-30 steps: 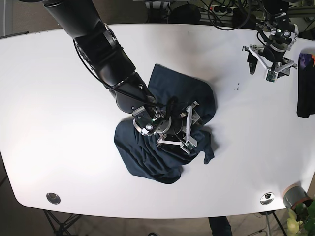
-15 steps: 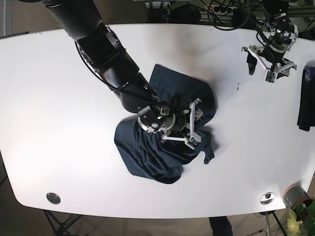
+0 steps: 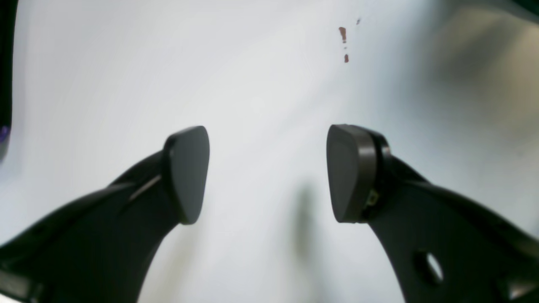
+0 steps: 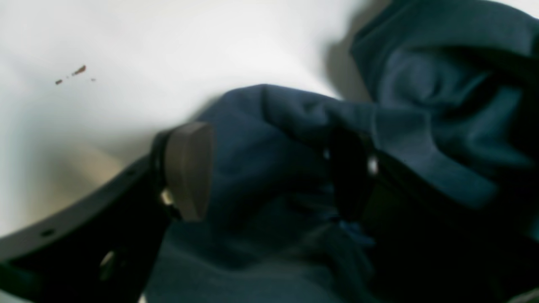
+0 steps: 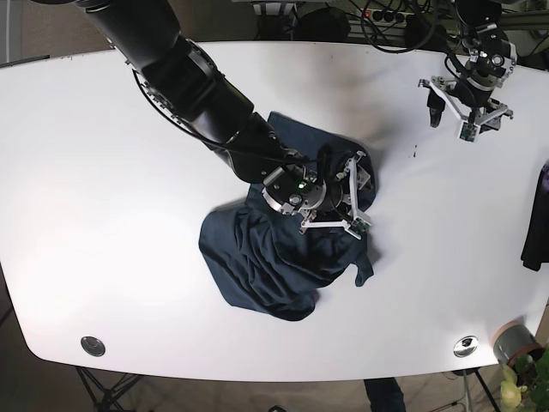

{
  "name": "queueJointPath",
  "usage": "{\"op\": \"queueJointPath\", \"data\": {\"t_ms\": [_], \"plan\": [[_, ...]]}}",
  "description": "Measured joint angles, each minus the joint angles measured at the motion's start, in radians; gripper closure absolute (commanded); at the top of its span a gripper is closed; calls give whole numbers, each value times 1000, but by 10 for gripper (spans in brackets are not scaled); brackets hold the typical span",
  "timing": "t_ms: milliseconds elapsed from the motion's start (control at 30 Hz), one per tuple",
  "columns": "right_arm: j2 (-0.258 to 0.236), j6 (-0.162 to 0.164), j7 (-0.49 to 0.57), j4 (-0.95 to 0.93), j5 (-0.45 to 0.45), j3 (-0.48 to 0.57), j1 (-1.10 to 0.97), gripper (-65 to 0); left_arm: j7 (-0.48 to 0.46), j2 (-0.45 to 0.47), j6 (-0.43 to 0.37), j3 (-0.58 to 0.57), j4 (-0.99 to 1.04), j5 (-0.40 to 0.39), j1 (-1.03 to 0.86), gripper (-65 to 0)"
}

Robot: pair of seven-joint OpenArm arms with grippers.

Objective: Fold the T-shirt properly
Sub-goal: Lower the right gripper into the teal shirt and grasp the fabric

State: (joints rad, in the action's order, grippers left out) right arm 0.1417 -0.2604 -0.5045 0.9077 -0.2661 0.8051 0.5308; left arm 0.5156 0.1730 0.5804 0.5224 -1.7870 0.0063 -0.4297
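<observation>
The dark navy T-shirt lies crumpled in the middle of the white table. My right gripper is over the shirt's far right part. In the right wrist view it is open, with a raised fold of the shirt between its fingers. My left gripper hovers over bare table at the back right, far from the shirt. In the left wrist view it is open and empty, with only table below.
A dark cloth hangs at the table's right edge. A potted plant stands off the front right corner. Two round metal grommets sit near the front edge. Small reddish marks dot the table near my left gripper.
My right arm has moved toward the back and to the right across the shirt, to its right edge. My left gripper has shifted slightly toward the back. The dark cloth at the right edge shows less.
</observation>
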Motion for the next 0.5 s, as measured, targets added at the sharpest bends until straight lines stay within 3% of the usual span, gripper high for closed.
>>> {"op": "queueJointPath", "data": {"t_ms": [167,500], "plan": [[2,26,0,0,0,21,-1,-409,0,0,0,0,0,0,16,-393],[2,33,39,-4,1,21,-39,-409,0,0,0,-1,0,0,20,-393]]}}
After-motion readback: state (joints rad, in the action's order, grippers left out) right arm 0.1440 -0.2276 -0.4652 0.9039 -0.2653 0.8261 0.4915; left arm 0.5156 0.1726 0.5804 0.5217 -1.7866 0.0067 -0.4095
